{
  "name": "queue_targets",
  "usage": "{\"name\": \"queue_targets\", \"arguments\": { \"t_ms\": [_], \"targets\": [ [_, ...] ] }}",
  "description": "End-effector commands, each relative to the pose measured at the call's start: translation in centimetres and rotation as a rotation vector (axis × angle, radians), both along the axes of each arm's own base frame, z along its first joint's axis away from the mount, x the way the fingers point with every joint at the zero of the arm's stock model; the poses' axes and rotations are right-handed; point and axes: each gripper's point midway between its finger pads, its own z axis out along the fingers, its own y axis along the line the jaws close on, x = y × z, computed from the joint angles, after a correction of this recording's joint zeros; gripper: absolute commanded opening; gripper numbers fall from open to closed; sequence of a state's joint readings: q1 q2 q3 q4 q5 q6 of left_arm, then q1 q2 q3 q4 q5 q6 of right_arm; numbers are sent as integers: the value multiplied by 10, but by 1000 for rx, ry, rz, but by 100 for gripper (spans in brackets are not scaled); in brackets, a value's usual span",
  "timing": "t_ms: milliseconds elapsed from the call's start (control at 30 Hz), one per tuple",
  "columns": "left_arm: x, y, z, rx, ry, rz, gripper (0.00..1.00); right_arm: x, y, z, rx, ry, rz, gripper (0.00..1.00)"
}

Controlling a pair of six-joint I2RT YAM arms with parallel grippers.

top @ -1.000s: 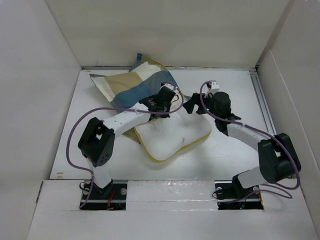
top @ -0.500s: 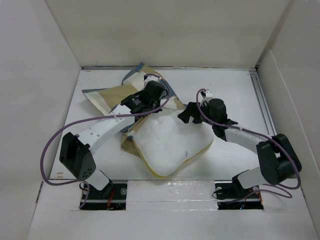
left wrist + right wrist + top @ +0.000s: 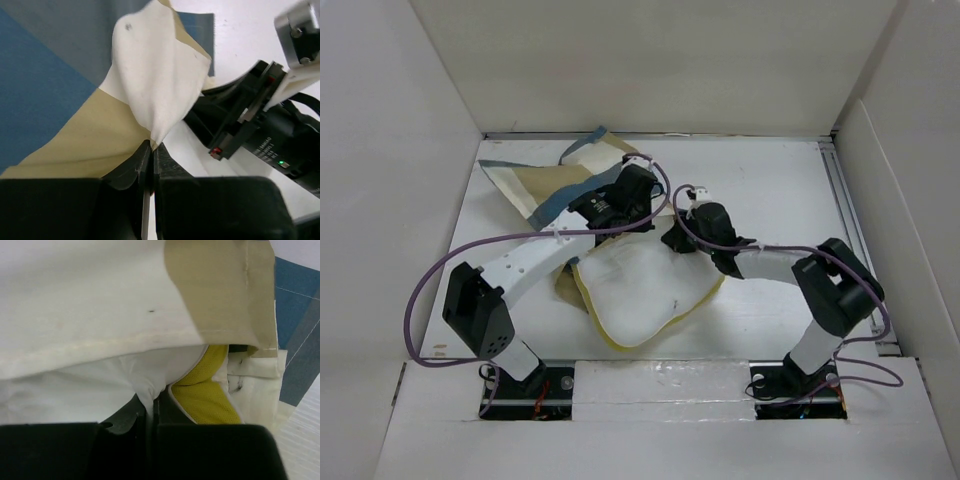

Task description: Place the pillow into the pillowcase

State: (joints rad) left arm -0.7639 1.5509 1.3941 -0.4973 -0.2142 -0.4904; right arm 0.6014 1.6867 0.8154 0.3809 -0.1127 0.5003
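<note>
The white pillow (image 3: 640, 290) with its yellow edge lies at mid-table, its far corner under the opening of the checked pillowcase (image 3: 540, 185). My left gripper (image 3: 653, 213) is shut on a cream corner of the pillowcase (image 3: 155, 90), holding it raised; its jaws (image 3: 151, 146) pinch the fabric tip. My right gripper (image 3: 677, 238) sits right beside it, shut on a fold of the pillow (image 3: 125, 375) at its jaws (image 3: 151, 407). The pillow's yellow mesh edge (image 3: 205, 390) shows just right of them, under the pillowcase's tan hem (image 3: 225, 290).
White walls enclose the table on the left, back and right. A metal rail (image 3: 847, 215) runs along the right side. Purple cables loop off both arms. The right arm's black wrist (image 3: 260, 115) is close to my left fingers.
The right gripper slid left to the pillow's far corner and closed on it. The left arm drew the pillowcase corner toward the pillow; the pillow shifted slightly left.
</note>
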Motion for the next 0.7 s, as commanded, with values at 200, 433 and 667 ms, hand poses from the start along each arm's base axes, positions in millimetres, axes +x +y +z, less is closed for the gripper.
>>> {"name": "queue_targets", "arguments": {
  "t_ms": [200,433,667],
  "targets": [
    [-49,-70,30,-189,-9,-233,0,-32,20,189,591,-387,82,0],
    [-109,-122,7,-211,69,-386,0,9,-23,221,646,-454,-229,0],
    [-110,-108,19,-291,57,-380,0,37,-38,135,519,-326,-418,0]
  ]
}}
